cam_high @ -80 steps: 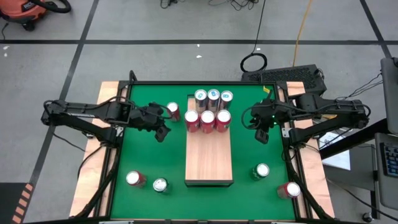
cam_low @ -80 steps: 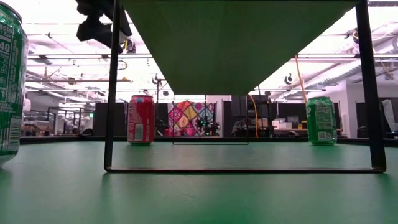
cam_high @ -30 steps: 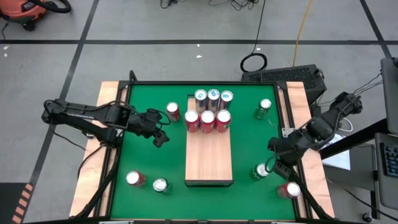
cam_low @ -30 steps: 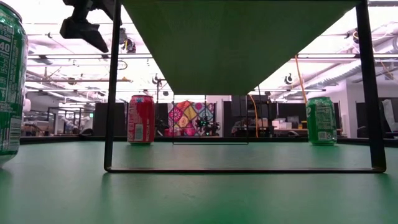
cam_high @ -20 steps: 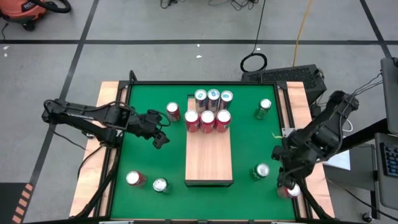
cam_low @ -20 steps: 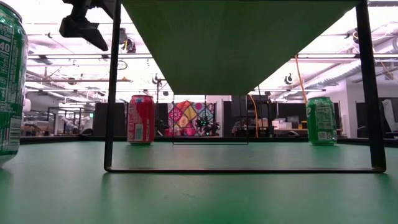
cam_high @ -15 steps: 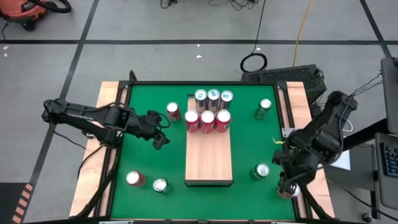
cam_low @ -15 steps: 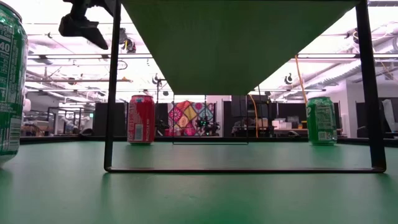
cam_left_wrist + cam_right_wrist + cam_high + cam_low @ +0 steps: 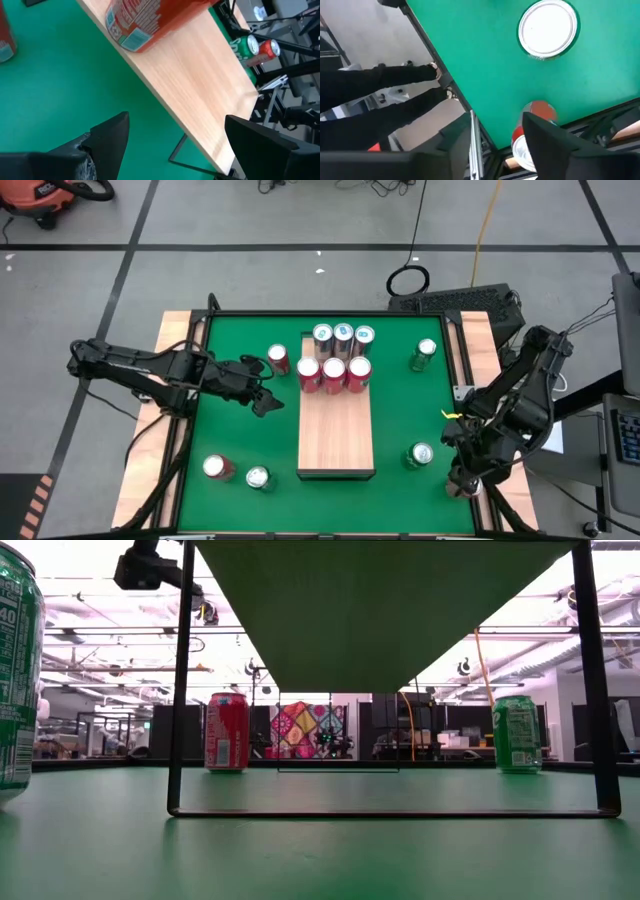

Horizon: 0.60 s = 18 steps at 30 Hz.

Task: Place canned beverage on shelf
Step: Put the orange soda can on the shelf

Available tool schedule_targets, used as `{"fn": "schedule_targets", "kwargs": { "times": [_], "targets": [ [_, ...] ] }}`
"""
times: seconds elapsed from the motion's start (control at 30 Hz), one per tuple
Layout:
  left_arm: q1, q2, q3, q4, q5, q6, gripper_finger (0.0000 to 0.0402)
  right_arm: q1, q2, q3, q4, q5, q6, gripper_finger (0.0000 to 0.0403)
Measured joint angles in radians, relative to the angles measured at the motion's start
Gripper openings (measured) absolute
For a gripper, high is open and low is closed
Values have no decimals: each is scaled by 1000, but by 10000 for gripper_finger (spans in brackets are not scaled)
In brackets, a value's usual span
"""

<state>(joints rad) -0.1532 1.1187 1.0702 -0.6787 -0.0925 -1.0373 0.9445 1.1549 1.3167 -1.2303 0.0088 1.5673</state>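
Note:
The pale wooden shelf stands mid-table on a thin metal frame. Several cans stand in two rows at its far end. My left gripper is open and empty just left of the shelf, in the air; its wrist view shows the shelf and a red can on it. My right gripper is open over the table's near right corner. In its wrist view a red can shows beside one finger, partly hidden; whether they touch I cannot tell.
Loose cans stand on the green table: a red one left of the shelf's far end, green ones at the far right and near right, and a red and a green one near left. Wooden strips edge the table.
My right gripper has swung toward the table's near edge, from beside the shelf to over the red can in the near right corner. My left gripper has shifted a little toward the shelf and turned. The cans have stayed in place.

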Motion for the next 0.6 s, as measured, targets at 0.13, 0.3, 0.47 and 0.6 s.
{"fn": "schedule_targets", "kwargs": {
  "times": [0.13,0.3,0.47,0.6],
  "targets": [
    [0,0,0,-8,2,-5,329,1,0,0,-1,16,-56,214],
    [0,0,0,1,-6,-22,329,1,4,0,-43,19,-113,270],
    [0,0,0,-1,-18,4,328,37,36,0,-62,12,-172,319],
    [0,0,0,-7,-20,5,328,67,72,0,-70,-58,-203,344]
  ]
}}
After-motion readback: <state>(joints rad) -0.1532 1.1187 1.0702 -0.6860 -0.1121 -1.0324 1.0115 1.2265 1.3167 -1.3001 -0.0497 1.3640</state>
